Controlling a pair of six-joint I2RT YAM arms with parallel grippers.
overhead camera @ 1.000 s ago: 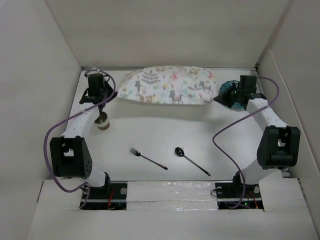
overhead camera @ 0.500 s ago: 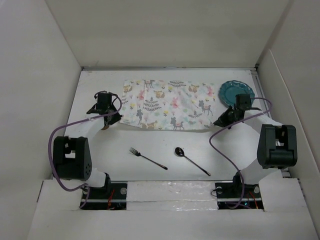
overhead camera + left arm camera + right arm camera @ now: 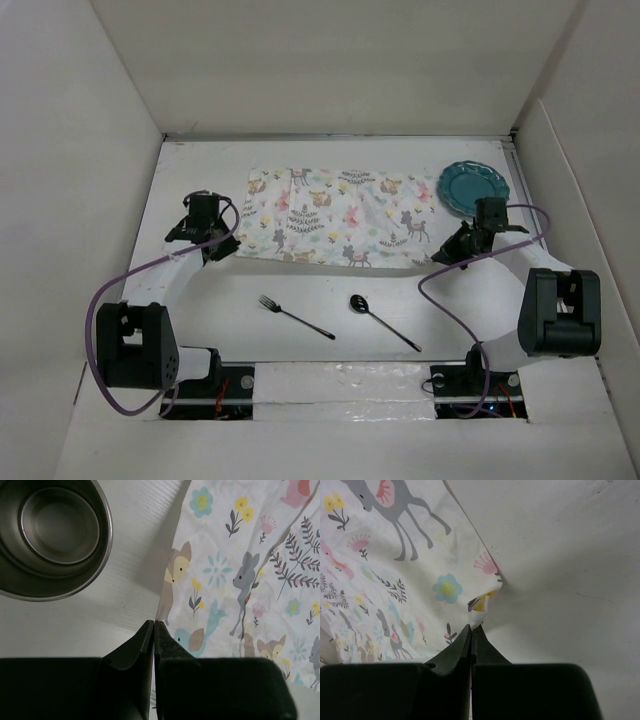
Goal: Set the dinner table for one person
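Observation:
An animal-print cloth placemat (image 3: 335, 215) lies spread across the back half of the white dinner table (image 3: 300, 290). My left gripper (image 3: 222, 250) is shut on the placemat's near left corner (image 3: 159, 617). My right gripper (image 3: 440, 258) is shut on its near right corner (image 3: 479, 611), which is folded up between the fingertips. A steel cup (image 3: 50, 535) stands just left of the placemat in the left wrist view; in the top view the left arm hides it. A teal plate (image 3: 472, 186) sits at the back right. A fork (image 3: 295, 316) and a spoon (image 3: 382, 320) lie in front.
White wall panels (image 3: 80, 200) close in the table on the left, back and right. The arm bases and purple cables (image 3: 110, 290) stand along the near edge.
Both grippers have pulled the placemat toward the near side and down, spreading it flat from a raised bunch at the back. The teal plate has come more fully into view.

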